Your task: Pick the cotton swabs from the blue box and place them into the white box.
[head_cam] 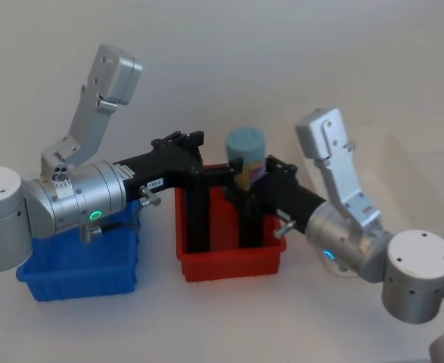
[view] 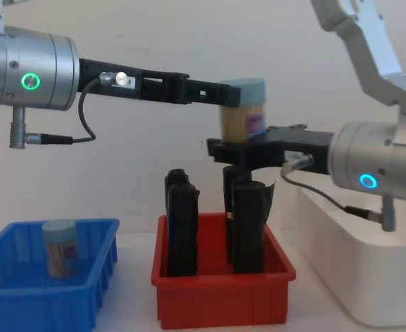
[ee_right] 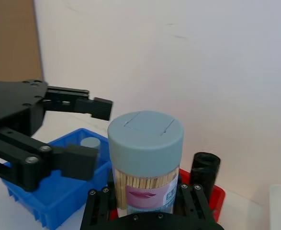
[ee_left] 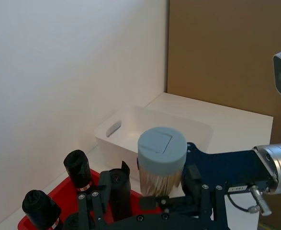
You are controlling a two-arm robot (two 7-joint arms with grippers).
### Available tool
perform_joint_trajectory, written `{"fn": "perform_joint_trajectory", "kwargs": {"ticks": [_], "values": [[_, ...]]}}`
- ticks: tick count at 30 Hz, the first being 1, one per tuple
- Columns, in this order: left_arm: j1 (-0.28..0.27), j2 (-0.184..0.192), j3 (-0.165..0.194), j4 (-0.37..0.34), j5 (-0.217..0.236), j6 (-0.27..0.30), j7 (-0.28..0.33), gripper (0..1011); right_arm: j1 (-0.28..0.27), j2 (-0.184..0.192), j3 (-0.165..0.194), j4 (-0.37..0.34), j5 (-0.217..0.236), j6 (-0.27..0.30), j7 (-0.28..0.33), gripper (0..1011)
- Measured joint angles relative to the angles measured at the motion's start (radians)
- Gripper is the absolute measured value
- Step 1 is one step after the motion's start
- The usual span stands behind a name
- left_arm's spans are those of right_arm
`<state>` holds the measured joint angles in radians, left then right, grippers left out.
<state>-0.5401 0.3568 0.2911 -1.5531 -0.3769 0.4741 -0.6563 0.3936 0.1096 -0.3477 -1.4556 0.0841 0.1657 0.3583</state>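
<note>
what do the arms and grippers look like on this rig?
Left arm: silver cylindrical wrist, green ring light, black cable loop. Right arm: same, blue light. Left gripper and right gripper: black, angular, visible screws. Upper links pale grey.

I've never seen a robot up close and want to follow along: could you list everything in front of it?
Cotton swab tubs: two, clear with pale blue-green lids; one held above the red bin, one standing in the blue box.
Blue box: one, blue, robot's left.
Red bin: one, red, centre.
Black rolls: at least three, black, upright in the red bin.
White box: one, white, robot's right.
Left end effector: one, black, open beside the held tub.
Right end effector: one, black, shut on the held tub.
</note>
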Motion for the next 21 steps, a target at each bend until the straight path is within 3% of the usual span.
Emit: {"fn": "perform_joint_trajectory", "kwargs": {"ticks": [8,21], "values": [[0.0,0.0,0.0,0.0,0.0,0.0,0.0,1004,-0.046,0.044,0.037,-0.053,0.053,0.001,-0.084,629],[0.0,0.0,0.0,0.0,0.0,0.0,0.0,1004,-0.094,0.099,0.097,-0.083,0.121,-0.002,-0.216,629]]}}
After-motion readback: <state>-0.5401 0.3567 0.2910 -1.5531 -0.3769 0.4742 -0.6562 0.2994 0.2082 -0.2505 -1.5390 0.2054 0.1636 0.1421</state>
